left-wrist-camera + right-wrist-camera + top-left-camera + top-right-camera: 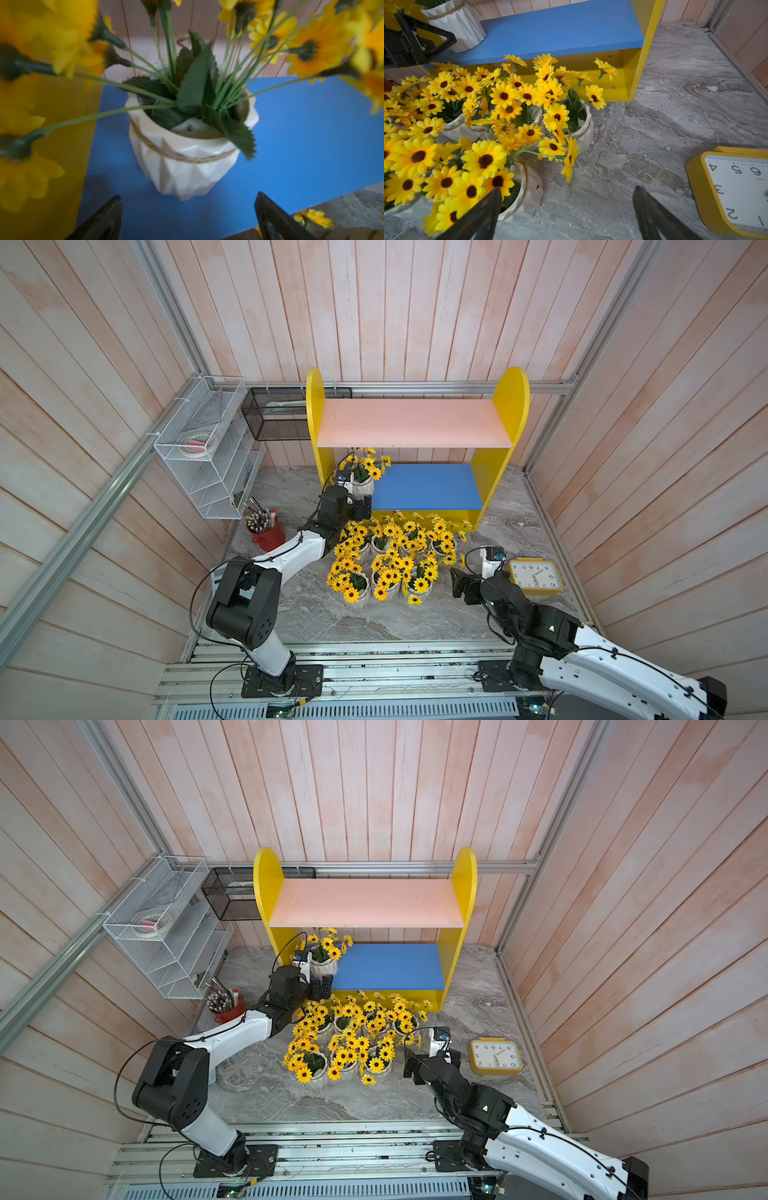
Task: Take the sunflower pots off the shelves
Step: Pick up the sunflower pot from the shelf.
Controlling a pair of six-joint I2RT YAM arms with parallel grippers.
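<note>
The shelves (411, 423) (365, 903) stand at the back: yellow sides, a bare pink upper board, a blue lower board (428, 487). One sunflower pot (362, 486) (325, 967) (182, 166) (458, 22) sits upright at the blue board's left end. My left gripper (358, 499) (318, 977) (188, 196) is open right in front of it, not touching it. Several sunflower pots (390, 560) (349, 1044) (467, 124) crowd the table before the shelves. My right gripper (471, 576) (432, 1058) (567, 189) hangs open and empty just right of them.
A yellow clock (536, 576) (495, 1056) (737, 187) lies on the marble table right of my right gripper. A red pen cup (266, 531) stands left of my left arm. A white wire rack (208, 448) and a black mesh basket (274, 414) hang on the walls at back left.
</note>
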